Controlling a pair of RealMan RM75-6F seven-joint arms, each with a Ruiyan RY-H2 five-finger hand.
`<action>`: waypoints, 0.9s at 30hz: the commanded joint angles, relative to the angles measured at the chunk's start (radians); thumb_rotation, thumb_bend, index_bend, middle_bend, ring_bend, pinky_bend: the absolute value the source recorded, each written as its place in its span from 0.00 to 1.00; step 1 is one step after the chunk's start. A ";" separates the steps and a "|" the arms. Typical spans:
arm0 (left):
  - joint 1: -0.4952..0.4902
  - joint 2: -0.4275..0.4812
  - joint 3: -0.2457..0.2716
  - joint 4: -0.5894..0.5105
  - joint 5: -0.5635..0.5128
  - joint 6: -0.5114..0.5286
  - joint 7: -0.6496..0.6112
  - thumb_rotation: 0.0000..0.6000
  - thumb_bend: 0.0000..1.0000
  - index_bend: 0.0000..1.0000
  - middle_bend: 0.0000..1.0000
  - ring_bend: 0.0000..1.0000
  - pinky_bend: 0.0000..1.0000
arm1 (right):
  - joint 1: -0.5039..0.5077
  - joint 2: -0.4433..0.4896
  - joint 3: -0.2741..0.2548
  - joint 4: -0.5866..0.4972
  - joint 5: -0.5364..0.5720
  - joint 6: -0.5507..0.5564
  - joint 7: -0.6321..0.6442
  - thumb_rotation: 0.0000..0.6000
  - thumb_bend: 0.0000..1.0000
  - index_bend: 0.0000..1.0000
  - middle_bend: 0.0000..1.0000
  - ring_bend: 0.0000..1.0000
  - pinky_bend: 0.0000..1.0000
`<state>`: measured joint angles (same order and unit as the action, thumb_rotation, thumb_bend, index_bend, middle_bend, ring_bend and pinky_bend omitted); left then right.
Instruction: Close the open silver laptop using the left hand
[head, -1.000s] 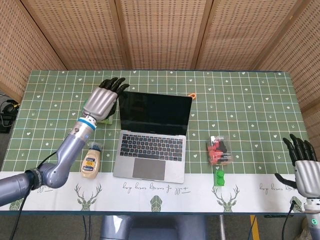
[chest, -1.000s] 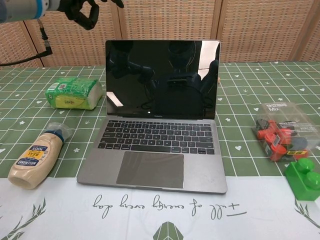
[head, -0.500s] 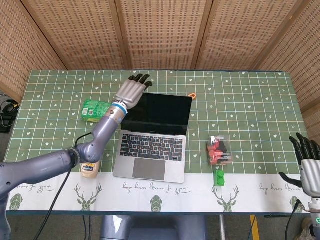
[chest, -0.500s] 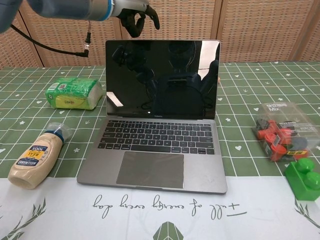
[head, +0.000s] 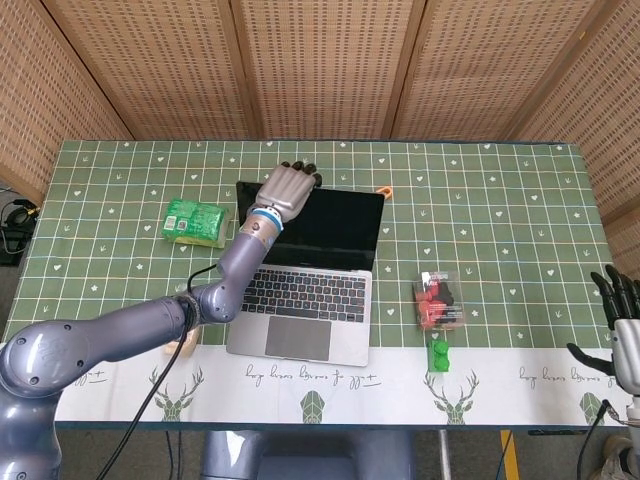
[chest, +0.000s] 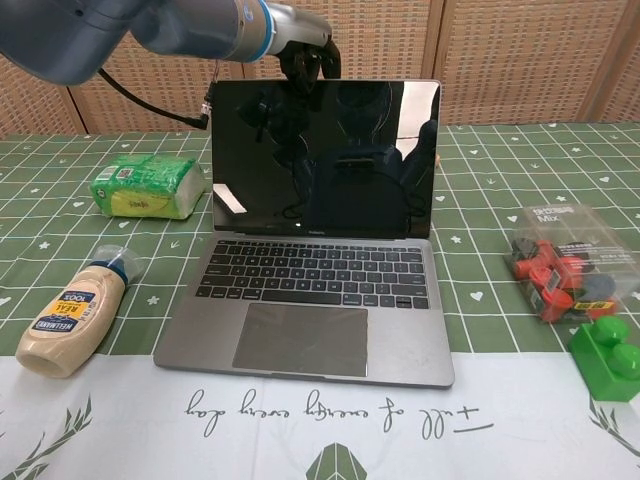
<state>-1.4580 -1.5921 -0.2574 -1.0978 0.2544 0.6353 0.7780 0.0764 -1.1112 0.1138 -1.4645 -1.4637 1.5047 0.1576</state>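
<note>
Fingertips (chest: 312, 62) hidden behind laptop (chest: 320, 160) lid.

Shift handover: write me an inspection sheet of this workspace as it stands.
Surface: table under a green patterned cloth.
Job's things: laptop open, screen dark.
Clutter: mayonnaise bottle lying down; green packet; clear box of red pieces; green block.
Hands: left hand at the lid's top edge, contact unclear; right hand open, at the table's right end.
Cables: black cable along the left arm.
Surroundings: woven panels behind.
</note>
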 joint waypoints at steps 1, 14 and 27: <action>-0.013 -0.006 0.008 0.000 -0.007 0.013 0.001 1.00 1.00 0.34 0.23 0.21 0.28 | -0.002 0.002 0.000 -0.001 0.000 0.002 0.002 1.00 0.06 0.00 0.00 0.00 0.00; -0.014 0.052 0.001 -0.117 0.071 0.063 -0.059 1.00 1.00 0.50 0.41 0.36 0.37 | -0.006 0.004 -0.002 -0.004 -0.009 0.011 0.005 1.00 0.06 0.00 0.00 0.00 0.00; 0.016 0.188 0.022 -0.383 0.117 0.098 -0.083 1.00 1.00 0.53 0.44 0.38 0.39 | -0.006 0.005 -0.011 -0.012 -0.030 0.017 -0.001 1.00 0.06 0.00 0.00 0.00 0.00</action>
<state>-1.4535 -1.4400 -0.2472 -1.4223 0.3583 0.7232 0.6997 0.0698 -1.1062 0.1026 -1.4759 -1.4929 1.5218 0.1566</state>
